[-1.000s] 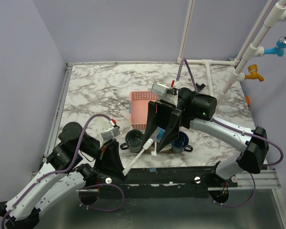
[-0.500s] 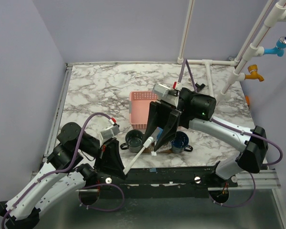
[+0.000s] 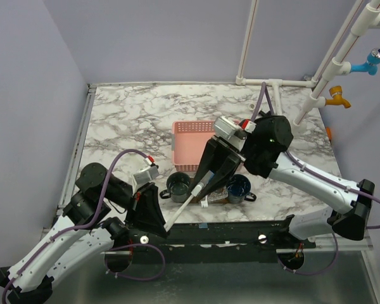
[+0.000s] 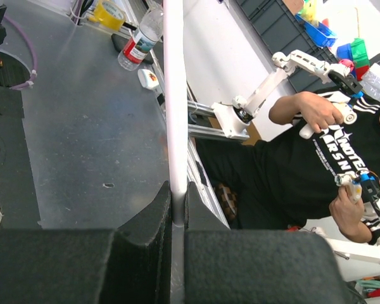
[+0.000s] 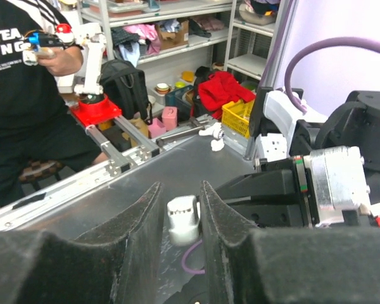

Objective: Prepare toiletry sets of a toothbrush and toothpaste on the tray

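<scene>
Gripping toothbrush (image 3: 185,207) handle in left gripper (image 4: 178,193) jaws, likely for handover; flanking head with right gripper (image 5: 182,193) jaws, barely parted.

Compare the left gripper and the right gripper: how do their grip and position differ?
Grip: the left gripper is shut tight on the toothbrush handle; the right gripper has its jaws apart either side of the brush head, seemingly not yet pinching.
Position: the left gripper sits at the near edge of the marble table; the right gripper reaches in over it.
Shared: both meet the same toothbrush.
</scene>
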Action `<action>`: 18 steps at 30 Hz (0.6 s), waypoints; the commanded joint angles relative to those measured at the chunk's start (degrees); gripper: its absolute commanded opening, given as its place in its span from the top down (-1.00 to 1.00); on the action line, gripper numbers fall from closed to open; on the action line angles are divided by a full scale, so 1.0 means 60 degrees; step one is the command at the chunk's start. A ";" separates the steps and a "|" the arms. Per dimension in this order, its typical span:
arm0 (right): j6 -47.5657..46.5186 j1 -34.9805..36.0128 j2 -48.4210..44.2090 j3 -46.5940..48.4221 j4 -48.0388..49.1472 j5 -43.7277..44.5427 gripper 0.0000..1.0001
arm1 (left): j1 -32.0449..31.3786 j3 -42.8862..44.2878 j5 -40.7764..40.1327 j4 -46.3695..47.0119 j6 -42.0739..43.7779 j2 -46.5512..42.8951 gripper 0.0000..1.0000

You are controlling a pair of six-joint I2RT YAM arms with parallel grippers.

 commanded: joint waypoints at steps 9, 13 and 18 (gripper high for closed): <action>-0.4694 0.0542 -0.0338 0.0596 -0.5618 0.0730 0.50 | 0.0029 -0.0167 -0.0250 0.0573 -0.0235 -0.0058 1.00; -0.4744 0.0558 -0.0404 0.0495 -0.5613 0.0849 0.70 | 0.0030 -0.0198 -0.0261 0.0595 -0.0222 -0.0103 1.00; -0.4797 0.0566 -0.0507 0.0373 -0.5603 0.0945 0.92 | 0.0029 -0.0235 -0.0283 0.0506 -0.0143 -0.0037 0.92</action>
